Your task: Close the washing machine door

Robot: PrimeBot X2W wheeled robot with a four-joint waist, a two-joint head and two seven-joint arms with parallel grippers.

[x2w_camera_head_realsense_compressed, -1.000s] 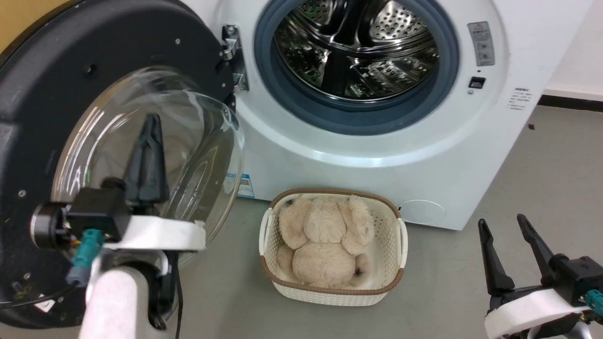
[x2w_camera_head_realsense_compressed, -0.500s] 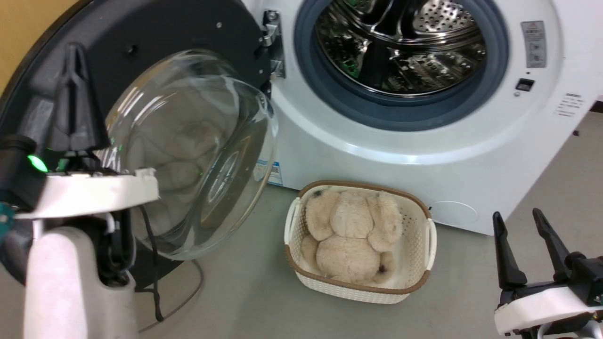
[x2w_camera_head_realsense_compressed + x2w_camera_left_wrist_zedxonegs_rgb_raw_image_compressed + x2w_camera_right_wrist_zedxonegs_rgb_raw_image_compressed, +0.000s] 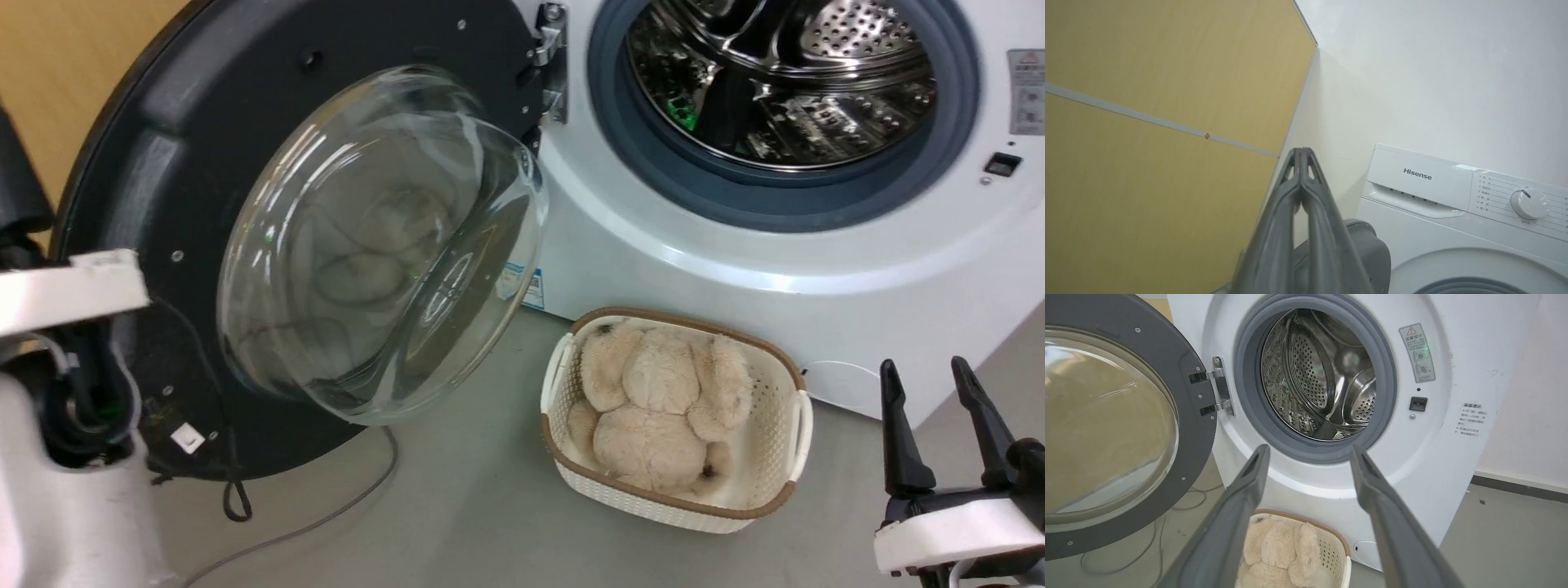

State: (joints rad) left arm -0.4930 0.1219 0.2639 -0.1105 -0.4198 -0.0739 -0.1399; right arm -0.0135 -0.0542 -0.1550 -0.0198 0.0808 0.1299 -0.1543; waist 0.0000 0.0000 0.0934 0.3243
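The large round glossy black washing machine door [image 3: 155,180], with its bulging clear glass bowl window [image 3: 375,245], stood swung wide open to the left of the big white boxy washing machine [image 3: 735,269], hinged beside its perforated steel drum [image 3: 784,73]. The left gripper [image 3: 1300,157] was clenched on nothing, fingertips together, aimed at a yellow wall [image 3: 1147,61]. The right gripper [image 3: 923,367] hung released, well apart from the door, near a white wicker-rimmed basket [image 3: 620,496] holding a beige plush toy [image 3: 653,408]
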